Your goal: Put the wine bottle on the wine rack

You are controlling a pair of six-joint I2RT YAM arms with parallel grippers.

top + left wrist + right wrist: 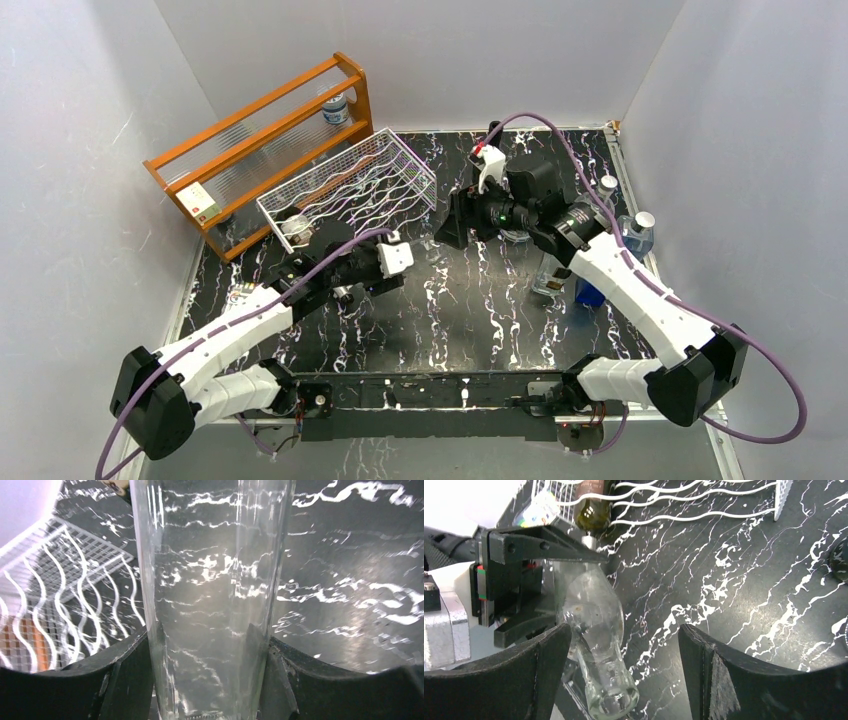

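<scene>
The wine bottle (210,590) is clear glass, and my left gripper (207,652) is shut on its body. From the right wrist, its neck (604,680) points toward the camera and lies between the spread fingers of my right gripper (624,675). That gripper is open, and the neck is close to the left finger (544,670). The left gripper's fingers (549,550) hold the bottle from the left. The wine rack (350,185) is white wire mesh and stands at the back left, just beyond the left gripper (350,280). Its wavy cradles (65,575) show beside the bottle. The right gripper (452,222) hangs mid-table.
A dark bottle (296,230) lies in the rack's near corner (591,510). An orange wooden shelf frame (260,140) stands behind the rack with a small bottle (337,108) in it. Plastic bottles (640,232) and a blue object (588,293) stand at the right under the right arm.
</scene>
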